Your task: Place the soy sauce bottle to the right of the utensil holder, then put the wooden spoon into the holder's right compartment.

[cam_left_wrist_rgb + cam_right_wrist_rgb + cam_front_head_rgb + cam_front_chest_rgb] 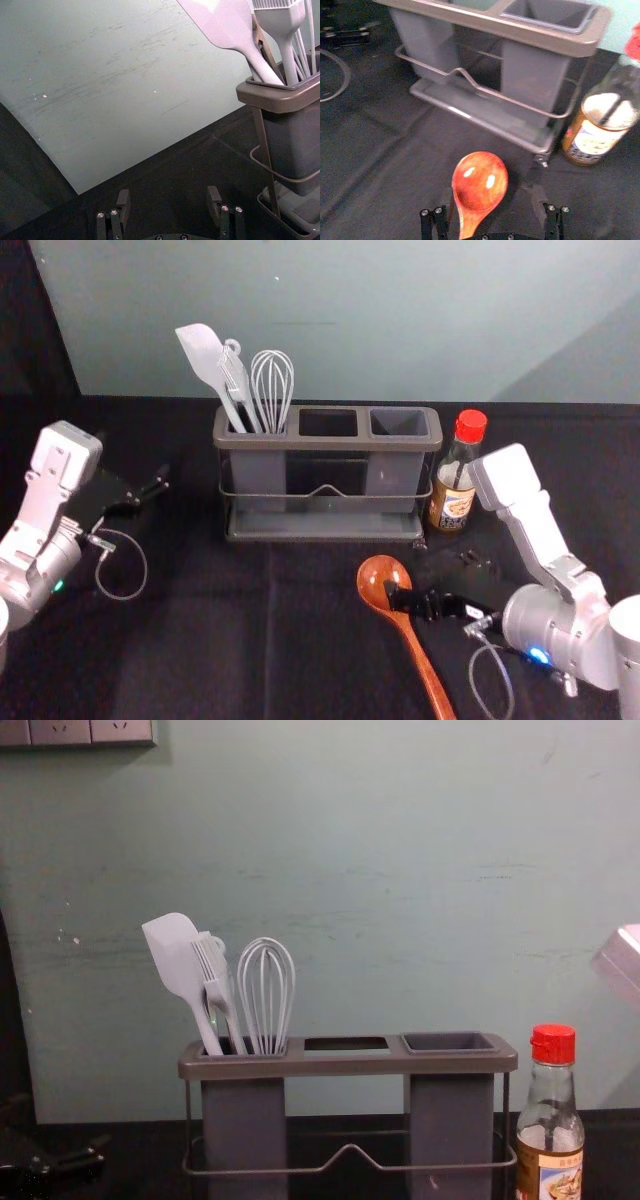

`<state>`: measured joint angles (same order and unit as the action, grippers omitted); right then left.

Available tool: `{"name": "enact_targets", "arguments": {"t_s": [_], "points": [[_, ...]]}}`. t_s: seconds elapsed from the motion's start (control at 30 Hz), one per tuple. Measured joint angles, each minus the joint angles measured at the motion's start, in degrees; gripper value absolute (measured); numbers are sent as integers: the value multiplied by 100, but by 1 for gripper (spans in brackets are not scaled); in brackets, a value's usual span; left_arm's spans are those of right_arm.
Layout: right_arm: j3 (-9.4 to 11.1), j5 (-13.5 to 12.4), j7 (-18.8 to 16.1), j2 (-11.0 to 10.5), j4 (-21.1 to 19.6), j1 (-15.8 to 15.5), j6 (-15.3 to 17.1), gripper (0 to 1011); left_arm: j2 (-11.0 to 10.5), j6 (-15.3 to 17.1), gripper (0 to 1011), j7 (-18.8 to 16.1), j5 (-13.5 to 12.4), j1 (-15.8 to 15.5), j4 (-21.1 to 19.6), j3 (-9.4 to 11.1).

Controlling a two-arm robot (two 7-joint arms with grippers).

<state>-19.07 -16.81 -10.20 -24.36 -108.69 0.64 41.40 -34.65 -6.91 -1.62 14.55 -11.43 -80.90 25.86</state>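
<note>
In the head view, my right gripper [438, 580] is open beside the bowl of the wooden spoon [380, 580], which lies on the table in front of the utensil holder [325, 443]. The right wrist view has the spoon's bowl [479, 182] between the spread fingers of my right gripper [492, 206], nearer one finger. The soy sauce bottle [456, 480], red-capped, stands upright just right of the holder. The holder's right compartment [450, 1120] is empty. My left gripper [148, 492] is left of the holder, and its fingers stand open in the left wrist view [168, 202].
A white spatula [178, 960], a brush [218, 982] and a whisk [266, 995] stand in the holder's left compartment. Behind the black-covered table [200, 640] rises a pale green wall [350, 320]. A cable loop [492, 680] hangs by the right gripper.
</note>
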Motion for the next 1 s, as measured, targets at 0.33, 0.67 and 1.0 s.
{"name": "enact_targets", "arguments": {"t_s": [0.33, 0.67, 1.0], "points": [[-136, 327, 449, 524, 207, 166, 223, 1002, 0, 0, 1005, 0, 0, 0, 0, 0], [-407, 684, 546, 833, 658, 384, 97, 1000, 0, 0, 1005, 0, 0, 0, 0, 0], [-443, 832, 485, 992, 917, 475, 103, 1002, 0, 0, 1005, 0, 0, 0, 0, 0]]}}
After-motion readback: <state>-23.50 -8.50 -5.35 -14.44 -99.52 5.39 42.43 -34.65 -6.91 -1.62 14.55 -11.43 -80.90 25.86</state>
